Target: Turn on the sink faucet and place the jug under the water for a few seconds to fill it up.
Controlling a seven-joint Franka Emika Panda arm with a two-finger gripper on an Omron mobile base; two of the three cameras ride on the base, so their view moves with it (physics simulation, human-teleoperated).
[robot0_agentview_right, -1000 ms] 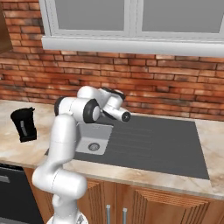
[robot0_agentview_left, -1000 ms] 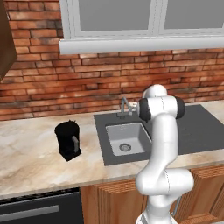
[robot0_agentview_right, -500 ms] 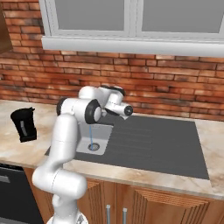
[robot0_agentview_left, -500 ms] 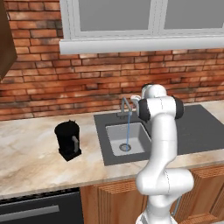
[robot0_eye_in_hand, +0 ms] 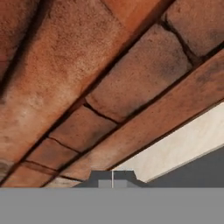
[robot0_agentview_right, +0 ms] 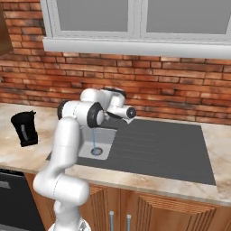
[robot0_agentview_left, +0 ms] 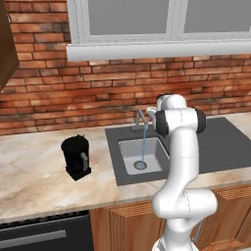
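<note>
The water runs as a thin light-blue stream from the spout of the sink faucet straight down to the round drain of the sink, which sits in a dark grey surround on the marble table. The jug stands upright on the table to the left of the sink, well apart from the stream, its handle with the light strip turned toward the basin. The tool is pressed fully together with nothing between its tips; in the hand view it points at the brick wall close ahead. The arm's wrist hangs over the far side of the sink, beside the faucet.
</note>
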